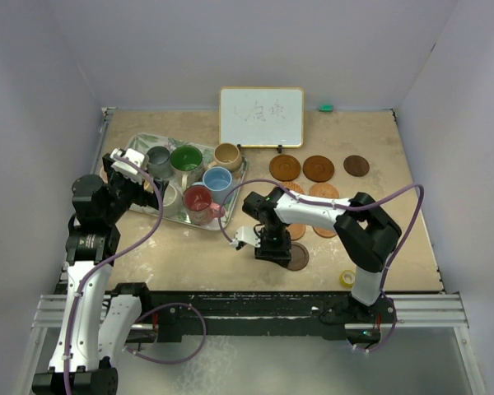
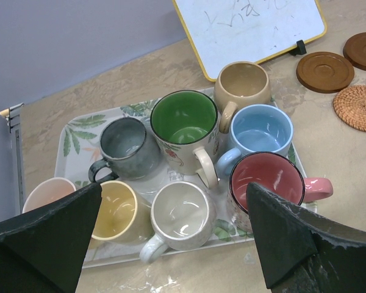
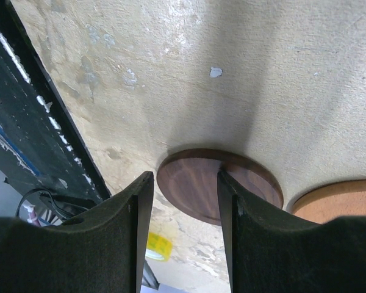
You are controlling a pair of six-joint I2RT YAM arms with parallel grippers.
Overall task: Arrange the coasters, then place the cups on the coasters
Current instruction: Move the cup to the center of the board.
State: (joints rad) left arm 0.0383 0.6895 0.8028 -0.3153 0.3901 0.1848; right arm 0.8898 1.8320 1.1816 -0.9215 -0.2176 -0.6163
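From above, we saw the leaf-patterned tray (image 1: 133,141) on the counter (image 1: 379,247) with the cups (image 1: 186,158) crowded on it. The left tool (image 1: 136,169) hung over the tray's left edge. The coasters (image 1: 318,168) lay scattered right of the tray, apart from it. The right tool (image 1: 278,247) sat low, right of the tray's near corner, just beside a dark brown coaster (image 1: 299,258).

In the left wrist view, the left tool's fingers (image 2: 43,238) stood spread wide with nothing between them, above the tray's near edge. 8 cups stood upright, packed together on the tray.

In the right wrist view, the right tool's fingers (image 3: 125,232) stood part spread, pinching nothing. The dark brown coaster lay flat on the counter just beyond them; we could not tell whether they touched it.
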